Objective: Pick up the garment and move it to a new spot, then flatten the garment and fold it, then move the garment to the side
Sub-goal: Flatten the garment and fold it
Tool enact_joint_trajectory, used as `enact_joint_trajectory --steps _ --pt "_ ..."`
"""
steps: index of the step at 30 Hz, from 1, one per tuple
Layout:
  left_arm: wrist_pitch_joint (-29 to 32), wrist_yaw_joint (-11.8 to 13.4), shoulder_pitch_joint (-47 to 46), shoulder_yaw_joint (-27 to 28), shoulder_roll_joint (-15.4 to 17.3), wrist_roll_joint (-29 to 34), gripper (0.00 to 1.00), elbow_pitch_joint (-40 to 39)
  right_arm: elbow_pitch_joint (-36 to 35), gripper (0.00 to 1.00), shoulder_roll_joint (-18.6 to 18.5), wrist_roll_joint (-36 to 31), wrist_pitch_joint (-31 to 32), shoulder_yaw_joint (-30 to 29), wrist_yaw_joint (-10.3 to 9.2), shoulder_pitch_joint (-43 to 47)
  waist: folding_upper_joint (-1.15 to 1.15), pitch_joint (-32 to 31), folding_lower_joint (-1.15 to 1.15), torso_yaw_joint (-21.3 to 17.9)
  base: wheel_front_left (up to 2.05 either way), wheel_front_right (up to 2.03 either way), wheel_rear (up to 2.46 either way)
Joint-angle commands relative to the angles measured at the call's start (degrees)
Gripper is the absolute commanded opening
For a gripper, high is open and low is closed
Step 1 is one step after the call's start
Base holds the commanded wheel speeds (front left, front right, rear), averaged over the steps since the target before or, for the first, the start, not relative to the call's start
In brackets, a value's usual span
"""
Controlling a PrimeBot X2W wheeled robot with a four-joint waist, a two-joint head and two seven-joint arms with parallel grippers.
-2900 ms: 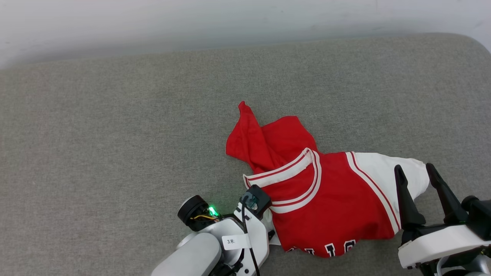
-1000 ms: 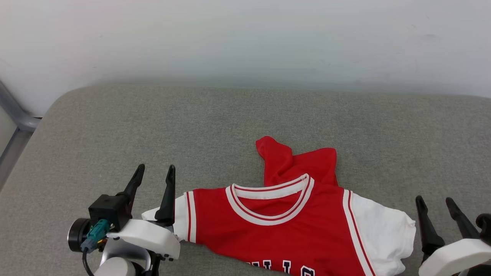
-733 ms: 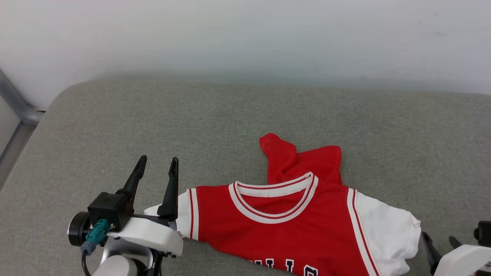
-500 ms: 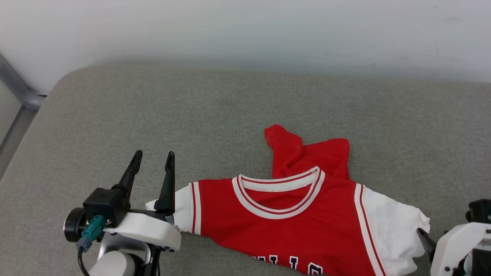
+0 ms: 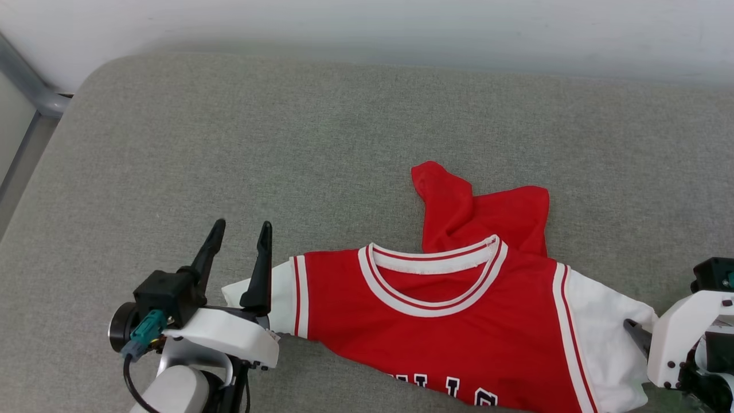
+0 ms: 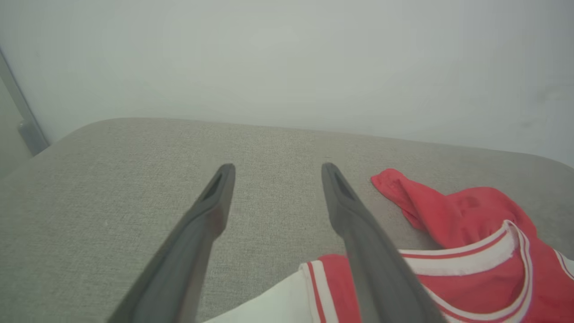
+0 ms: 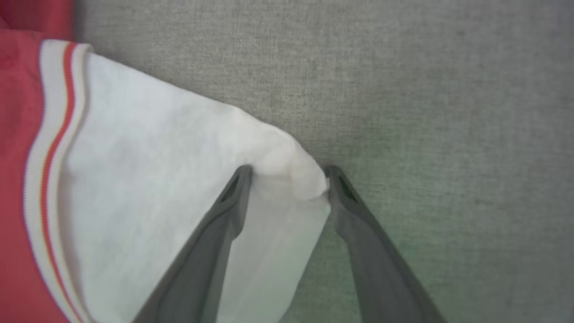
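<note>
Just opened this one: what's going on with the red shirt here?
A two-armed robot is working on the garment, which lies front-up on a grey padded surface, with a red part bunched up beyond the collar. The right tool is open, its fingers either side of the tip of the white right-hand sleeve, not yet closed on it. The left tool is open by the left-hand sleeve, gripping nothing.

My right gripper (image 7: 288, 176) spreads its fingers wide over the grey cushion (image 7: 426, 98). The bunched white sleeve tip of the garment (image 7: 134, 148) lies between my fingertips, touching both; its red body and striped trim run along the left edge
</note>
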Motion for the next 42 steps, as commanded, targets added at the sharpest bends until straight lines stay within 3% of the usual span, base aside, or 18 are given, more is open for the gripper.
enact_joint_trajectory --steps 1,9,16,22,34,37,42 --pt "0.38 -0.45 -0.7 -0.11 0.13 -0.33 1.0 0.53 2.11 0.0 1.25 0.87 0.73 1.53 0.1 0.73 0.0 0.06 0.0 -0.01 0.0 0.0 0.0" --pt "8.5 -3.67 -1.79 0.06 3.08 -5.04 1.0 4.5 -0.36 0.0 0.6 0.83 -1.9 0.55 0.01 -0.22 0.0 -2.19 0.0 -0.89 0.0 0.0 0.0" --pt "24.62 -6.75 -3.51 0.47 9.68 -11.73 1.0 7.06 -3.54 0.0 2.09 0.44 -2.64 0.51 0.01 1.37 0.0 -3.34 0.0 -2.33 0.0 0.0 0.0" --pt "37.13 -8.73 -2.72 0.03 13.49 -18.13 1.0 7.48 -5.39 0.0 3.4 -0.11 -2.57 0.84 0.01 2.2 0.0 -2.4 0.0 -3.91 0.0 0.0 0.0" --pt "48.62 -12.37 -3.18 -5.52 11.97 -22.0 1.0 15.79 -5.78 0.0 4.28 -0.03 -3.36 1.45 0.0 1.35 0.0 -0.39 0.0 -6.18 0.0 0.0 0.0" --pt "49.54 -13.16 -3.68 -6.63 10.75 -22.23 0.0 17.82 -5.98 0.0 4.12 -0.13 -3.94 1.25 0.0 1.08 0.0 -0.47 0.0 -6.43 0.0 0.0 0.0" --pt "46.15 -13.64 -5.79 -6.19 9.87 -20.92 0.0 19.59 -6.22 0.0 3.92 0.36 -4.6 0.91 0.0 1.03 0.0 -1.38 0.0 -6.36 0.0 0.0 0.0"
